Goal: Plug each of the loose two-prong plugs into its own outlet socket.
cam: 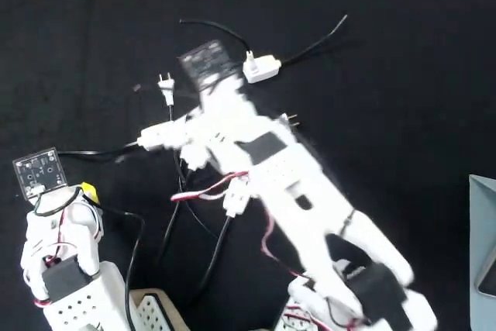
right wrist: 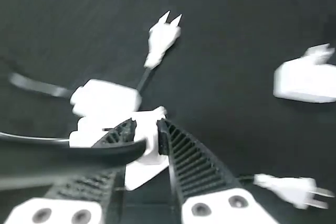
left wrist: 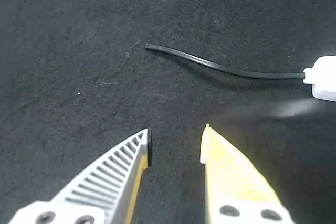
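Observation:
My right gripper (right wrist: 147, 124) is shut on a white connector body (right wrist: 146, 148) near the middle of the black table (cam: 403, 75); from above, another connector (cam: 159, 137) with a black cable (cam: 93, 153) lies on the cloth to the gripper's left. A loose two-prong plug (cam: 165, 83) (right wrist: 163, 35) lies just beyond. A white socket block (cam: 261, 67) (right wrist: 304, 80) with a black lead sits farther back. Another small plug (cam: 291, 120) (right wrist: 291, 188) lies beside my right arm. My left gripper (left wrist: 176, 140) is open over bare cloth at the front left (cam: 87, 190), short of a black cable end (left wrist: 199, 61).
Red and black wires (cam: 209, 187) trail under the right arm. A perforated beige box (cam: 155, 308) sits at the front edge between the arm bases. A teal object (cam: 482, 246) stands at the right edge. The far right of the cloth is free.

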Available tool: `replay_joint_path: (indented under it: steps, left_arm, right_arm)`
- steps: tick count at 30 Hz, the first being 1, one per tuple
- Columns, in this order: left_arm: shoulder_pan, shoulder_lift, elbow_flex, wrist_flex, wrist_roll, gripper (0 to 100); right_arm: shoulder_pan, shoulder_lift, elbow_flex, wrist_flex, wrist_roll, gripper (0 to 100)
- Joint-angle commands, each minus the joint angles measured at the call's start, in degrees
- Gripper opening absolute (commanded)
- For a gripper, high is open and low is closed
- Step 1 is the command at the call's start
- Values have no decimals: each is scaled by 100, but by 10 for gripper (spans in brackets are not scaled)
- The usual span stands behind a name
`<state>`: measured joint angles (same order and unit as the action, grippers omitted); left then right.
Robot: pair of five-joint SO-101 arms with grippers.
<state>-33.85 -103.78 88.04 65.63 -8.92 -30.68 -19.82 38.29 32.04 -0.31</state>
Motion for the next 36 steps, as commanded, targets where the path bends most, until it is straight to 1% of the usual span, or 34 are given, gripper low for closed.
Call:
replay_joint_path:
  steps: [1, 6, 8, 12, 15, 17, 21, 27, 28, 32, 36]
  left_arm:
    - [-48, -44, -40, 9, 44, 170]
    - [-48, -44, -40, 9, 44, 170]
    - [-48, -44, -40, 9, 44, 170]
    - [-48, -44, -40, 9, 44, 170]
    - [-48, -44, -31, 9, 44, 170]
    - [-48, -44, 22, -26, 44, 171]
    - [-40, -44, 48, -35, 44, 173]
    - [-40, -44, 48, -35, 35, 173]
    - [-40, -44, 48, -35, 35, 173]
    - [-40, -44, 48, -35, 35, 173]
    - [-40, -44, 48, -35, 35, 173]
  right_arm:
    - [703, -558, -92, -9, 26, 12]
    - [1776, -444, 13, -870, 18, 12]
    - [2084, -224, 31, -1257, 18, 13]
    - [2435, 453, -31, -1934, 18, 15]
    - [2664, 1068, -391, -2031, 18, 18]
    - [2787, 1516, -804, -1749, 18, 54]
    - [2831, 2299, -1754, -651, 18, 146]
    - [2760, 2378, -2985, 967, 105, 160]
    - [2708, 2343, -3099, 1204, 281, 160]
    - [2435, 2325, -3257, 2180, 1433, 161]
    - [2330, 2563, -3231, 2752, 2233, 175]
